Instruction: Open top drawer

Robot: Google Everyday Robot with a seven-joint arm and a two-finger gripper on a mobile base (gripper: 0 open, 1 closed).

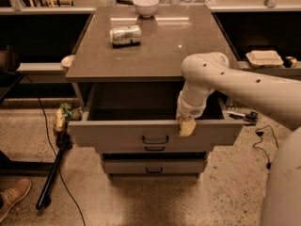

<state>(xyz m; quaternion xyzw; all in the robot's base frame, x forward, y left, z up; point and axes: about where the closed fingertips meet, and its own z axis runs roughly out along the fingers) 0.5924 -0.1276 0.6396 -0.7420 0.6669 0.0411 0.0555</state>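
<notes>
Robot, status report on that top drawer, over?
Claw on front edge of top drawer, right of handle. Drawer well out, interior showing. Can and bowl on cabinet top, not in the way.
</notes>
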